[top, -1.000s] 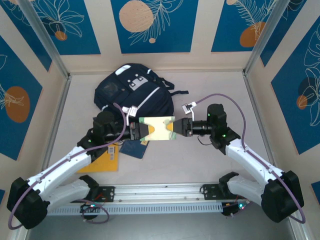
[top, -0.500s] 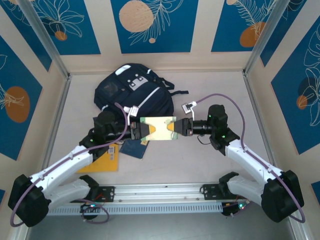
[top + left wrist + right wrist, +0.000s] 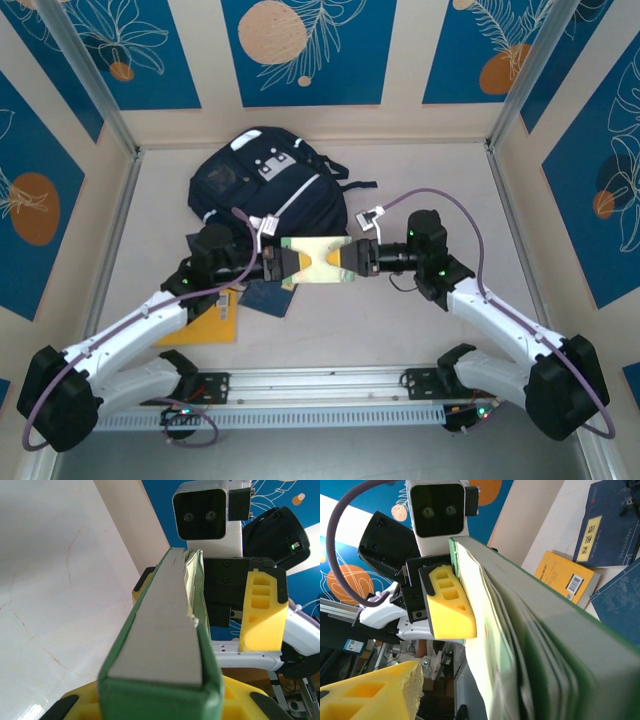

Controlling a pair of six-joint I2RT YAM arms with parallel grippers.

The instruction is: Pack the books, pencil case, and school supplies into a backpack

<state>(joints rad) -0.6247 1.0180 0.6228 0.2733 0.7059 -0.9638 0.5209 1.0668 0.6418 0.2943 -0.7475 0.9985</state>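
Note:
A pale green pad [image 3: 315, 260] hangs level above the table between my two arms. My left gripper [image 3: 283, 263] is shut on its left end, the green edge pinched between the yellow pads [image 3: 160, 705]. My right gripper [image 3: 346, 258] straddles the right end, open; its near fingertip [image 3: 370, 690] stands off the pad's face [image 3: 520, 630]. The navy backpack [image 3: 265, 185] lies behind the pad. Navy books [image 3: 265, 297] and an orange-yellow book [image 3: 215, 322] lie flat under my left arm. The pencil case is out of view.
The table's side rails [image 3: 110, 250] and the back wall close in the work area. Bare tabletop [image 3: 400, 330] lies to the front right of the pad.
My right gripper has slid a little left, further over the pad's right end. The left gripper keeps its hold and the pad stays almost in place.

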